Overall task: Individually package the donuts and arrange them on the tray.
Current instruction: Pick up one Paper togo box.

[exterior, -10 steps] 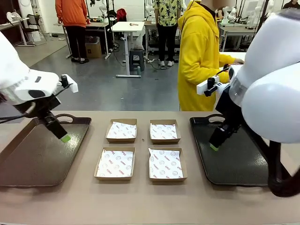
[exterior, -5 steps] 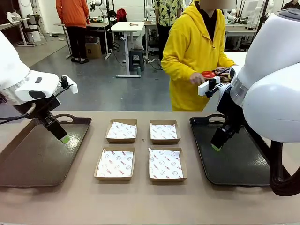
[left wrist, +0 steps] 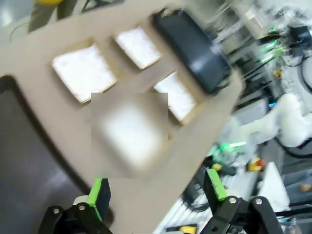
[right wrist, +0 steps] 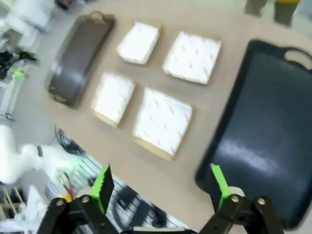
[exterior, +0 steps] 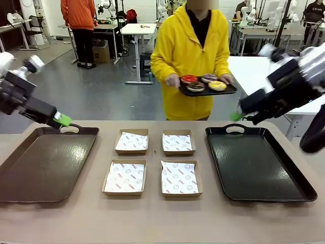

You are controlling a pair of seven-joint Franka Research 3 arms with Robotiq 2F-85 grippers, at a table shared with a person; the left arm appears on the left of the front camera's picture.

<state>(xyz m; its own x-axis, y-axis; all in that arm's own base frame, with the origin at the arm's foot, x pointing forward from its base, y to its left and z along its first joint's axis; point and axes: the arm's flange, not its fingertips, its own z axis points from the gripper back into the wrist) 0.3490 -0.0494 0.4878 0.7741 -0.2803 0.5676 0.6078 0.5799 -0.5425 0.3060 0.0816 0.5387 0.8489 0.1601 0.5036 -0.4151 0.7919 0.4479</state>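
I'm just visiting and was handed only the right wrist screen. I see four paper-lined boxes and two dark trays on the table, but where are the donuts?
Observer: Not on the table. In the front view, a person in a yellow hoodie at the far side carries the donuts, four of them, on a small black tray.
Operator: And the other arm, has it picked anything up?
Observer: No. The left gripper is open and empty, hovering over the far end of the left tray, near its handle.
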